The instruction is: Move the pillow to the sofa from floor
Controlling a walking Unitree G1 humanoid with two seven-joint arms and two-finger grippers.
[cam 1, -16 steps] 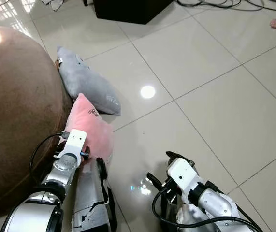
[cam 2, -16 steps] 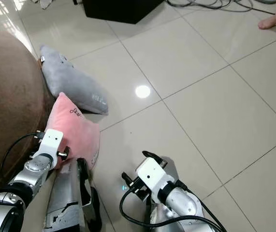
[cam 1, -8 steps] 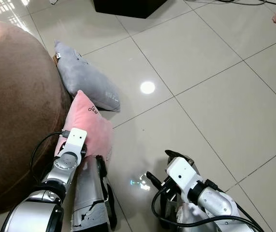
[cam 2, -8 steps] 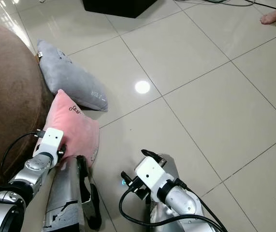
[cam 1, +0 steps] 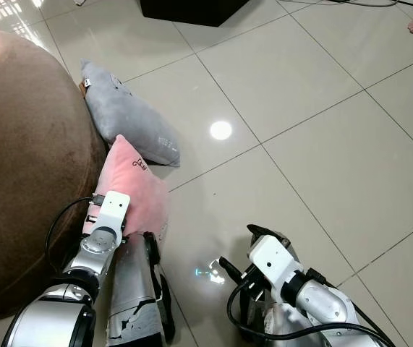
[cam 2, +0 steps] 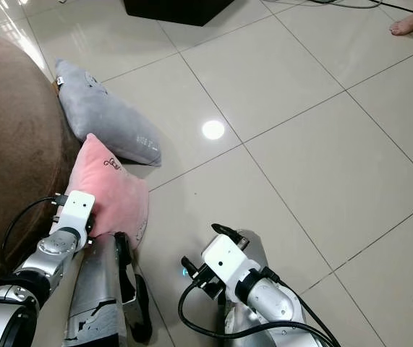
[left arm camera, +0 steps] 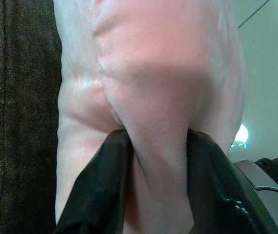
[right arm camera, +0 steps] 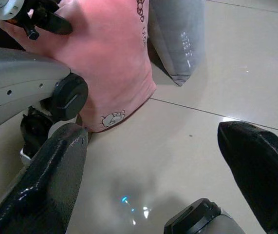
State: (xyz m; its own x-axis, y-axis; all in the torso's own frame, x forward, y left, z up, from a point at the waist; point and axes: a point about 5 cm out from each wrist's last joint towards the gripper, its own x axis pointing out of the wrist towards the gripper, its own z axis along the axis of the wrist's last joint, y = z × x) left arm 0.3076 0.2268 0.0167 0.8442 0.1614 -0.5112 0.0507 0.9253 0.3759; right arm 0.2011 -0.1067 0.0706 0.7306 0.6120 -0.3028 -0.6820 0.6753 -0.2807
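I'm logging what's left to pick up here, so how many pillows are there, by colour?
Pink pillow: 1, pinched between the fingers of the left gripper, leaning against the brown sofa.
Grey pillow: 1, lying on the tiled floor beside the sofa.
Total: 2 pillows.

Colours you see: pink pillow (cam 1: pixel 135 189) with small dark printed motifs; grey pillow (cam 1: pixel 125 116) with small white printed markings; brown sofa (cam 1: pixel 25 144); glossy cream floor tiles (cam 1: pixel 322 137) with dark grout; black fingers (left arm camera: pixel 104 190).
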